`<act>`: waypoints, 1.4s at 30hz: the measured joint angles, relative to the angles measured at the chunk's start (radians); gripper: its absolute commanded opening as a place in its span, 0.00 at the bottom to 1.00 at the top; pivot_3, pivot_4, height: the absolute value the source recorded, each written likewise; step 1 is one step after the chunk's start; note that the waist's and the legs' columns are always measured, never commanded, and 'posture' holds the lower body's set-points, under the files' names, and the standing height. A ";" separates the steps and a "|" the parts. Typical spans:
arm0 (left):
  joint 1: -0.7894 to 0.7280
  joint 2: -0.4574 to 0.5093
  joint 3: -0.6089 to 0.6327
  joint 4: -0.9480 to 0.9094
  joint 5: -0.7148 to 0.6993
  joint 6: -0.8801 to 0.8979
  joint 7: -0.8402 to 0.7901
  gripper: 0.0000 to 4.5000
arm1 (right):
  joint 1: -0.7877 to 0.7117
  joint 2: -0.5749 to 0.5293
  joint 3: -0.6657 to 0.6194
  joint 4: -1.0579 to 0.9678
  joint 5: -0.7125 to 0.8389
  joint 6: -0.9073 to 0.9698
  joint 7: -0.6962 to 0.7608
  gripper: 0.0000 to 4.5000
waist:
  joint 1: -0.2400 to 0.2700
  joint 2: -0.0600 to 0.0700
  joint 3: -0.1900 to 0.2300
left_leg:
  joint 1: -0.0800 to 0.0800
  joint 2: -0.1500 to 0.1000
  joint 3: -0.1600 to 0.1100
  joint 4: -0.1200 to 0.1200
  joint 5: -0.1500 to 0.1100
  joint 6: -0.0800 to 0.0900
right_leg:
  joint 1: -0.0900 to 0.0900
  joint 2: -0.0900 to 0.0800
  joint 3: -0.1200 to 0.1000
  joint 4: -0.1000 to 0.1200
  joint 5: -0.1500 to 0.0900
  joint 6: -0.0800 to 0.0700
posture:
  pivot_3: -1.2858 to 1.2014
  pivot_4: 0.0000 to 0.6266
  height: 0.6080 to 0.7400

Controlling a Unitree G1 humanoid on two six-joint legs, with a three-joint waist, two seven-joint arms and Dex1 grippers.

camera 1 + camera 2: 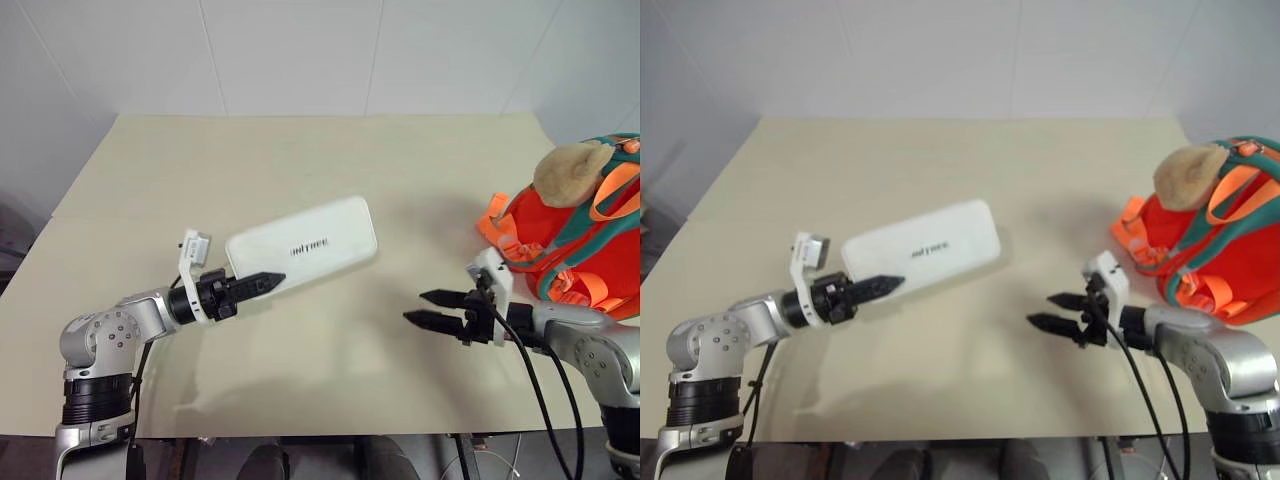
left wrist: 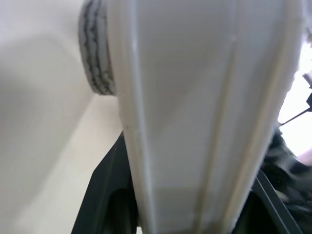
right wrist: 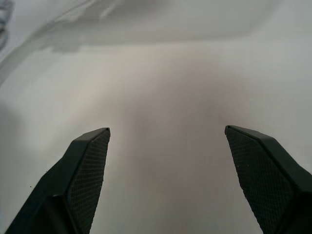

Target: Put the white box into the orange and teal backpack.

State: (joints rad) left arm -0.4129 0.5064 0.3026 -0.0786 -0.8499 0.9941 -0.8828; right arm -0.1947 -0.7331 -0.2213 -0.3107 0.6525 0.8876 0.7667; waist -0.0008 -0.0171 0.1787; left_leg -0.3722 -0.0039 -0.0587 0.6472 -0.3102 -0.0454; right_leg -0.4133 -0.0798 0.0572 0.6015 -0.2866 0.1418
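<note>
Because my left gripper [image 1: 262, 283] pinches only one end of the white box [image 1: 302, 246] above mid-table, it could swing or slip before reaching the orange and teal backpack [image 1: 585, 255] at the right edge; right gripper [image 1: 433, 308] gapes empty.

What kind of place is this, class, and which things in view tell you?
Probably a robot test room, not a home: a bare beige table against plain white tiled walls, with just a white box and an orange and teal backpack.
</note>
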 measured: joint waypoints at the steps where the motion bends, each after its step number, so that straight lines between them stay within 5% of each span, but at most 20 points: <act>1: 0.000 0.004 0.000 -0.001 0.005 -0.033 -0.011 0.32 | 0.019 0.007 -0.019 -0.005 -0.012 -0.021 -0.021 1.00 | 0.000 0.000 0.000 | 0.000 0.000 0.000 0.000 0.000 0.000 | 0.000 0.000 0.000 0.000 0.000 0.000 | 0.52 0.24 1.00; 14: -0.011 0.038 -0.145 -0.027 0.090 -0.265 -0.151 0.32 | 0.230 0.195 -0.422 -0.222 -0.064 -0.210 -0.375 1.00 | 0.001 0.000 0.000 | 0.001 0.000 0.001 0.000 -0.001 0.003 | 0.001 0.000 0.001 0.001 0.000 0.000 | 0.52 0.24 1.00; 26: -0.062 0.042 -0.170 0.017 0.111 -0.320 -0.198 0.32 | 0.286 0.199 -0.453 -0.288 -0.036 -0.191 -0.466 1.00 | -0.002 0.000 0.000 | 0.002 0.000 0.001 0.001 0.000 0.005 | 0.002 0.001 0.002 0.004 0.000 0.000 | 0.52 0.24 1.00; 42: -0.027 0.085 -0.146 -0.010 0.089 -0.288 -0.199 0.32 | 0.174 0.150 -0.455 -0.121 -0.092 -0.188 -0.530 1.00 | -0.003 0.000 0.000 | 0.003 0.000 0.001 0.001 0.000 0.005 | 0.002 0.001 0.002 0.004 0.000 0.000 | 0.52 0.24 1.00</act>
State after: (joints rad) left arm -0.4398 0.5917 0.1569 -0.0887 -0.7606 0.7061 -1.0815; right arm -0.0207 -0.5833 -0.6766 -0.4316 0.5604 0.6992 0.2362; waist -0.0039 -0.0168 0.1786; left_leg -0.3696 -0.0040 -0.0581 0.6481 -0.3105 -0.0404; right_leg -0.4113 -0.0790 0.0589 0.6056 -0.2866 0.1417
